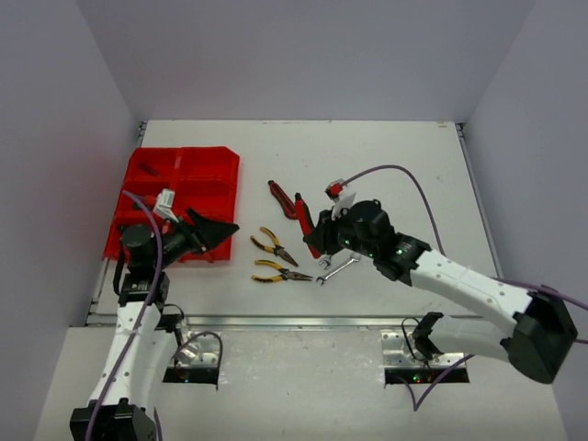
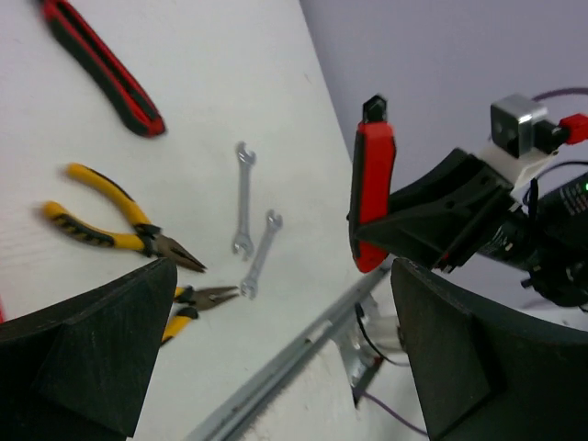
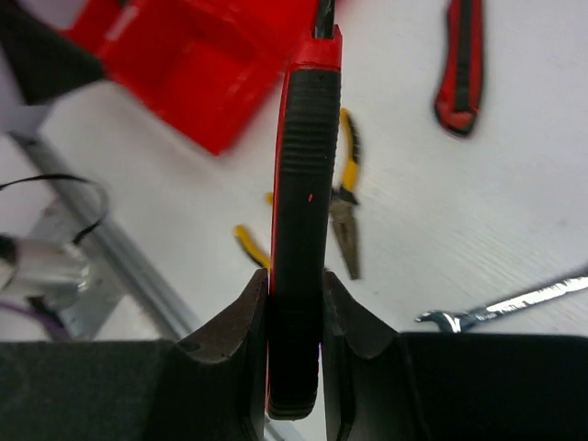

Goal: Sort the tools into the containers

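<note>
My right gripper (image 1: 312,235) is shut on a red-and-black-handled knife (image 3: 303,184) and holds it above the table; the knife also shows in the left wrist view (image 2: 372,193). My left gripper (image 1: 217,230) is open and empty, at the front right corner of the red compartment tray (image 1: 179,165). On the table lie a second red knife (image 1: 281,198), two yellow-handled pliers (image 1: 273,245) (image 1: 281,273) and two silver wrenches (image 1: 338,267). No screwdrivers are in view on the table.
The tray stands at the table's left side, with small dark items inside that I cannot identify. A metal rail (image 1: 303,322) runs along the table's near edge. A purple cable (image 1: 404,175) loops over the table behind the right arm.
</note>
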### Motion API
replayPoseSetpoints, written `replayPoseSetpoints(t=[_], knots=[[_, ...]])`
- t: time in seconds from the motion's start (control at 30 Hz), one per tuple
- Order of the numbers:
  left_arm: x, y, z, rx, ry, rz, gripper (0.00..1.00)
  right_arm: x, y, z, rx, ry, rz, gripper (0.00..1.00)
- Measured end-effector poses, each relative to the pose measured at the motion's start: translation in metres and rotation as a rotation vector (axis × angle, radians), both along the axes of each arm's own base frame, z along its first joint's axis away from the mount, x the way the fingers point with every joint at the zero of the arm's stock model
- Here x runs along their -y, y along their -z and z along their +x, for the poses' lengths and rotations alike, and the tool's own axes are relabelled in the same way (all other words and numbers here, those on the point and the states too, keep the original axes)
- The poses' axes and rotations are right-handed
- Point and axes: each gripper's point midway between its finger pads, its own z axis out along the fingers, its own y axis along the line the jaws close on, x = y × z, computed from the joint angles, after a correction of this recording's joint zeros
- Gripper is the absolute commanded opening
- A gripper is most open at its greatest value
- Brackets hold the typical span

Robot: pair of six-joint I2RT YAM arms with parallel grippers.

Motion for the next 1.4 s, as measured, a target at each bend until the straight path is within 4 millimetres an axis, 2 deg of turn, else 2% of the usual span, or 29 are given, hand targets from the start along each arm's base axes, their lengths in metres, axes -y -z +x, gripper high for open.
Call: replayPoseSetpoints(t=[0.07,0.13,0.27,0.33,0.37,0.47,0.53,0.63,0.67,0.8,0.83,0.87,0.93,0.97,1.0,1.07,1.13,1.23,1.3,1.4], knots=[[0.025,0.0,-0.012,0.007,0.107,-0.04,1.0,-0.009,-0.027,-0.021,0.056,-0.121,0.111,0.03],[0.05,-0.01,-0.024,0.048,0.22,-0.061,0.99,-0.02,-0.048,-0.037,0.087,-0.232,0.193,0.03],[0.086,-0.032,-0.042,0.129,0.366,-0.084,0.97,-0.037,-0.067,-0.062,0.089,-0.408,0.285,0.04],[0.098,-0.047,-0.045,0.187,0.387,-0.097,0.9,-0.042,-0.071,-0.074,0.074,-0.478,0.315,0.04],[0.103,-0.051,-0.047,0.201,0.401,-0.105,0.86,-0.044,-0.073,-0.08,0.063,-0.515,0.333,0.04],[0.116,-0.057,-0.047,0.224,0.422,-0.13,0.63,-0.05,-0.083,-0.094,0.046,-0.601,0.388,0.04],[0.123,-0.061,-0.044,0.231,0.427,-0.143,0.36,-0.052,-0.088,-0.101,0.04,-0.639,0.415,0.05],[0.134,-0.069,-0.045,0.25,0.446,-0.16,0.03,-0.052,-0.083,-0.099,-0.001,-0.636,0.417,0.05],[0.135,-0.072,-0.046,0.26,0.447,-0.161,0.0,-0.053,-0.081,-0.099,-0.016,-0.64,0.417,0.05],[0.134,-0.078,-0.046,0.282,0.425,-0.165,0.0,-0.055,-0.085,-0.101,-0.014,-0.659,0.435,0.05],[0.133,-0.08,-0.047,0.289,0.418,-0.167,0.0,-0.055,-0.087,-0.101,-0.008,-0.661,0.441,0.08],[0.132,-0.082,-0.047,0.296,0.412,-0.17,0.0,-0.056,-0.089,-0.101,-0.002,-0.663,0.446,0.21],[0.131,-0.085,-0.047,0.306,0.409,-0.173,0.0,-0.057,-0.092,-0.1,0.007,-0.665,0.453,0.78],[0.13,-0.085,-0.046,0.307,0.401,-0.172,0.0,-0.057,-0.092,-0.099,0.008,-0.66,0.454,0.99],[0.129,-0.085,-0.043,0.301,0.382,-0.167,0.0,-0.057,-0.092,-0.098,0.007,-0.649,0.453,0.99],[0.123,-0.085,-0.022,0.263,0.271,-0.135,0.0,-0.055,-0.087,-0.088,0.005,-0.585,0.426,0.99],[0.107,-0.091,0.012,0.197,0.081,-0.066,0.0,-0.048,-0.076,-0.069,-0.001,-0.449,0.363,0.99],[0.062,-0.114,0.067,0.102,-0.254,0.052,0.0,-0.016,-0.058,-0.034,-0.006,-0.155,0.229,0.99],[0.012,-0.121,0.106,0.042,-0.485,0.124,0.0,0.011,-0.051,-0.024,0.004,-0.019,0.165,0.99],[-0.088,-0.106,0.153,-0.075,-0.832,0.227,0.0,0.04,-0.054,-0.028,0.048,0.066,0.145,0.99]])
